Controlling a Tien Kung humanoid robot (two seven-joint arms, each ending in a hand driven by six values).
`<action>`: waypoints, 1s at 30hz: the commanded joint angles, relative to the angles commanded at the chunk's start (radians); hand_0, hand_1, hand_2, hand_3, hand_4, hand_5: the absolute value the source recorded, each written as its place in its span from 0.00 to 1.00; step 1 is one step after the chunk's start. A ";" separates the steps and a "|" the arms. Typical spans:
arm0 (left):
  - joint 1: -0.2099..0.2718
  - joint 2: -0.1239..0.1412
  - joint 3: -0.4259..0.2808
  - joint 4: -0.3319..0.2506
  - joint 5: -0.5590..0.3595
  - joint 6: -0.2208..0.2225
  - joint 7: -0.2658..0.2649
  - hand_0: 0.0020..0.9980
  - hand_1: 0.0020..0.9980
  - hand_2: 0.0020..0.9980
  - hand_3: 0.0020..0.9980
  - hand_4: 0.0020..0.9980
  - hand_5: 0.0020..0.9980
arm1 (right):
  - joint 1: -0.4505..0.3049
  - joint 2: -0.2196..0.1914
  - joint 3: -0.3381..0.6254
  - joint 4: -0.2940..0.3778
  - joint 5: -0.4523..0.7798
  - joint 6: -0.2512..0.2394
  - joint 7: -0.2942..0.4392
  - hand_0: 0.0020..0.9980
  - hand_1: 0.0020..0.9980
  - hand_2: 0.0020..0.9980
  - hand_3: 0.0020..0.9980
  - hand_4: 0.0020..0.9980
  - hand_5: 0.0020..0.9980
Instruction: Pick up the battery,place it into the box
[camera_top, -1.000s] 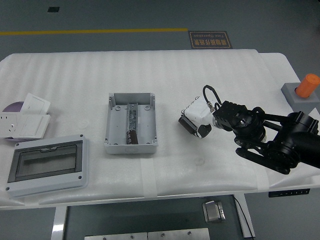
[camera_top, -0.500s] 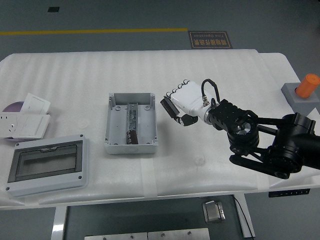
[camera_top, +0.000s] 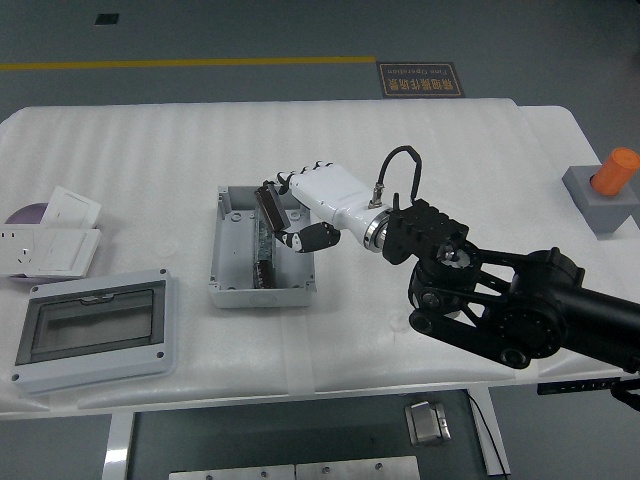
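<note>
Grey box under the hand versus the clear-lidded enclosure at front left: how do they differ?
The grey box is open-topped with its inside showing; the enclosure is closed under a dark transparent cover. The box is narrower and runs front to back; the enclosure is wider and lies crosswise. The right hand reaches over the box only. Both are grey and sit flat.

the right hand (camera_top: 300, 205) is showing a smooth white shell over its back, with dark fingers (camera_top: 268, 207) and black joints at the thumb. a silver ring is marking the wrist, where the white casing is meeting a blocky black housing. a thin black cable (camera_top: 397, 160) is looping up from the wrist and running down into that housing. the right arm (camera_top: 500, 295) is looking matte black, built of open struts and rounded links with circular caps at the joints.
</note>
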 joint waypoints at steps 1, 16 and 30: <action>0.001 0.000 0.010 0.003 -0.010 -0.004 0.003 0.63 0.65 0.29 0.56 0.49 0.51 | -0.005 0.006 -0.001 -0.011 0.002 -0.003 0.001 0.86 0.77 0.80 0.85 0.70 0.42; 0.004 0.001 0.053 0.015 -0.056 -0.018 0.017 0.63 0.65 0.29 0.55 0.49 0.50 | -0.043 0.026 -0.019 -0.071 0.009 -0.013 0.004 0.99 0.90 0.97 1.00 0.90 0.51; 0.011 -0.001 0.047 0.016 -0.057 -0.019 0.020 0.63 0.65 0.29 0.55 0.49 0.49 | -0.128 -0.062 0.190 -0.066 0.132 -0.027 0.037 0.99 0.89 0.96 1.00 0.93 0.54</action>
